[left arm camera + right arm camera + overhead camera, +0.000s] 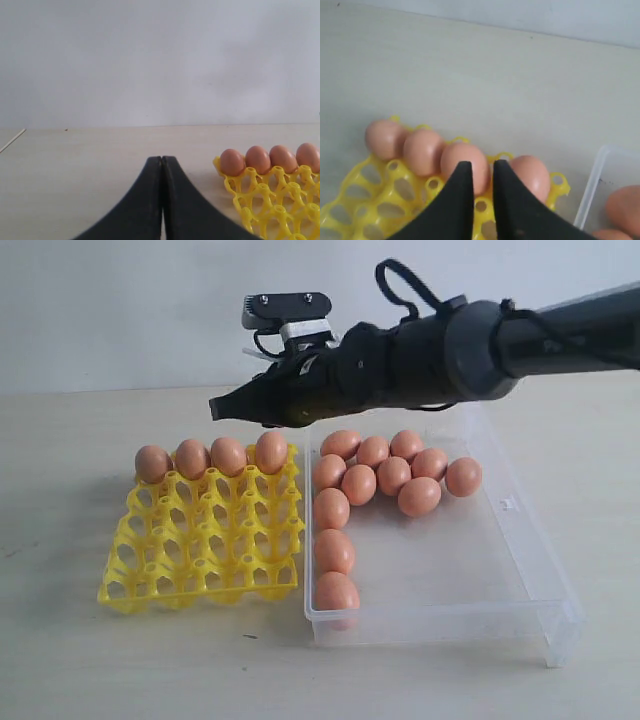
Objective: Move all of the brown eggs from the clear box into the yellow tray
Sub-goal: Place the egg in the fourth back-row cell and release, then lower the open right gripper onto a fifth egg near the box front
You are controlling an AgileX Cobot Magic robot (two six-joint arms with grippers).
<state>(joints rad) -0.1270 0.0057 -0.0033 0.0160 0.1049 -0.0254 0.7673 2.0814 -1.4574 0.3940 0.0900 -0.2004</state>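
Several brown eggs [228, 455] sit in the back row of the yellow tray [200, 540], at the left. More brown eggs [390, 475] lie loose in the clear box [480, 570] next to the tray, at the back and along its left wall. My right gripper [216, 407] hovers above the tray's back row. In the right wrist view, the right gripper [482, 165] shows a narrow empty gap, over the row of eggs [422, 150]. My left gripper [161, 159] is shut and empty, low over the table beside the tray [260, 205].
The pale wooden table [60, 660] stretches around the tray and box, with a plain wall behind it. My right arm [500, 335] reaches in from the upper right above the back of the box.
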